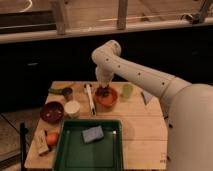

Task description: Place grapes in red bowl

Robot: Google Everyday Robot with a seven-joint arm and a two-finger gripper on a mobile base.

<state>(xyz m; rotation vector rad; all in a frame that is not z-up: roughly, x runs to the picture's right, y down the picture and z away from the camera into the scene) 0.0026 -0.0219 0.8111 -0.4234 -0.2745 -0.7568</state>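
The white robot arm (135,70) is reaching from the right side over the wooden table (142,125) and is bending down at its end. The green tray (85,152) is lying at the front edge of the table, and a blue sponge (93,133) is lying inside it near the back wall. The red bowl (112,100) is standing near the middle of the table, towards the back. The maroon bowl (52,111) is sitting well to the left of it, with the white cup (72,108) just beside it. A pale green cup (127,90) is standing just right of the red bowl.

The gripper (104,86) is pointing down directly over the red bowl. The grapes (103,92) are showing as a dark bunch at its tip, at the opening of the red bowl. Whether the gripper is clamping them or is loose, I cannot tell. An orange fruit (52,138) is lying left of the tray.
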